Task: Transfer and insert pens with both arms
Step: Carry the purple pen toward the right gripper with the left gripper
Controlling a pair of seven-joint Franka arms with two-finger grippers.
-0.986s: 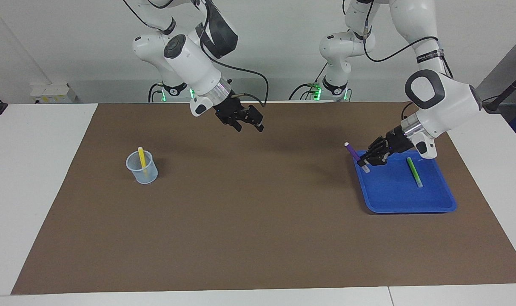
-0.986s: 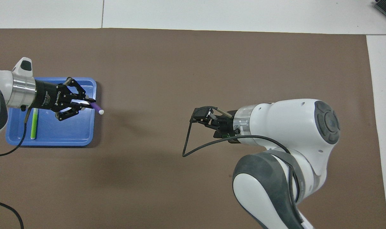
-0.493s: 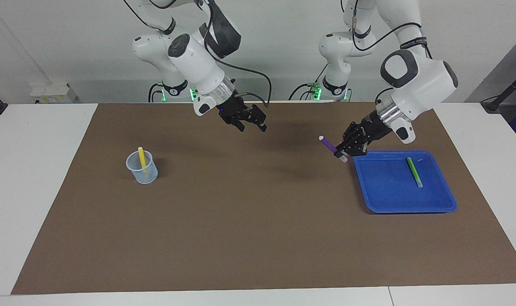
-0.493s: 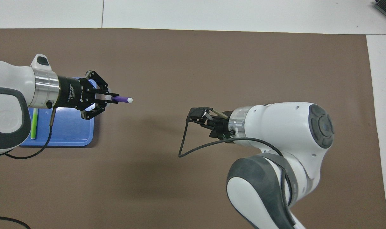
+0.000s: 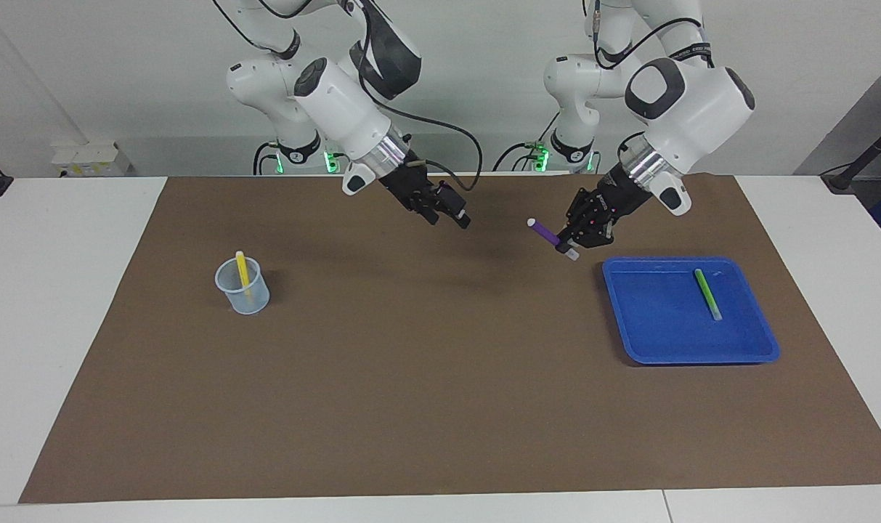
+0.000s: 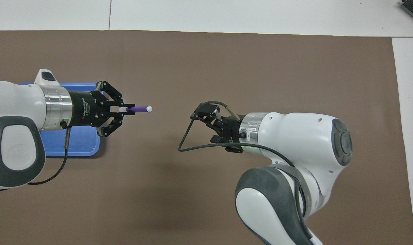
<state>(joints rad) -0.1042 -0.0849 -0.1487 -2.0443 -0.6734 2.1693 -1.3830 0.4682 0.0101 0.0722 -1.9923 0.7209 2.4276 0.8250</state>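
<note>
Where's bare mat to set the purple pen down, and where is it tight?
Free: the wide brown mat between the cup and the blue tray. Tight: the strip nearest the robots, where the left gripper, shut on the purple pen, faces the open right gripper.

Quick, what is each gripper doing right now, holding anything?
Left gripper: shut on the purple pen, up over the mat.
Right gripper: open, empty, facing the pen.

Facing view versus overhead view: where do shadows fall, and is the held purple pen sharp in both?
Facing view: soft shadow on the brown mat under both arms; purple pen sharp in the left pincer. Overhead view: pen crisp, faint shadows on the mat, blue tray half hidden.
</note>
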